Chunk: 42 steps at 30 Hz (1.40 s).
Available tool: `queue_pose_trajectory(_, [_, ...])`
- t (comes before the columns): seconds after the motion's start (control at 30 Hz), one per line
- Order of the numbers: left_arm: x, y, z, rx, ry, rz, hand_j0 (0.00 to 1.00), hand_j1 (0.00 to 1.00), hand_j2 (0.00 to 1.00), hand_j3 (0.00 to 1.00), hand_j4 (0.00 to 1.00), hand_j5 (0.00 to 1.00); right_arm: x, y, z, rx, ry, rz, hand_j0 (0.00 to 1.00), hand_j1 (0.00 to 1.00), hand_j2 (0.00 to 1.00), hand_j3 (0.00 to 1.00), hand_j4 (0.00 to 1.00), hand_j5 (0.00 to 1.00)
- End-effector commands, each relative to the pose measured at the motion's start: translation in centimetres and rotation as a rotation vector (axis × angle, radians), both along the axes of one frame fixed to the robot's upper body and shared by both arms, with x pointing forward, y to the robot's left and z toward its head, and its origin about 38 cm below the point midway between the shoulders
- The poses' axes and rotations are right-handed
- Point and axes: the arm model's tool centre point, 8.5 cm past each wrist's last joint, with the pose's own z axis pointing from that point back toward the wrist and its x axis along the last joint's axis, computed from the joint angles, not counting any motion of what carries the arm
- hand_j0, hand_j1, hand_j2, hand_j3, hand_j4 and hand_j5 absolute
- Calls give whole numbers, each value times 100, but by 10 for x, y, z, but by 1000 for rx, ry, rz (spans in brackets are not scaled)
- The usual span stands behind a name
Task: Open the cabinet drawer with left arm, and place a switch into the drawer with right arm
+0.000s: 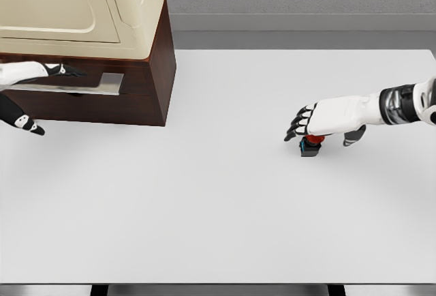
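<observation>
A small black switch [310, 146] with a red button stands on the white table [218, 214], right of the middle. My right hand [325, 127] hovers just over it, palm down, fingers stretched toward the left and thumb hanging apart, so it is open; the palm hides the top of the button. A dark brown cabinet [146, 81] sits at the far left, with a grey drawer handle [102, 83] on its front. My left hand [48, 98] is at the frame's left edge, fingers laid along the handle's top and thumb spread well below, open. The drawer looks closed.
A cream-coloured appliance [82, 9] rests on top of the cabinet. A grey wall runs behind the table's far edge. The table's front edge lies near the bottom of the view.
</observation>
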Motion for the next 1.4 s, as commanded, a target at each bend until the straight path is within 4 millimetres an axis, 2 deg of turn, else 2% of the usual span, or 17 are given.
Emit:
queue_pose_trajectory(0.0, [0,0,-3,7,6,2,100,100,100,100,100,100,1,0,0,2,1,-3,100,100,100,100,100,100])
queue_pose_trajectory(0.5, [-1,6,-8,16,19,6,100,100,100,100,100,100,-1,0,-3,-3,4,-1,100,100,100,100,100,100])
queue_pose_trajectory(0.77, [-10,11,-14,38,37,-16,100,100,100,100,100,100,0,0,-3,-2,3,-2,100,100,100,100,100,100])
queue_pose_trajectory(1.37, [-34,18,-6,77,38,-96,100,100,100,100,100,100,0,10,-4,8,5,17,100,100,100,100,100,100])
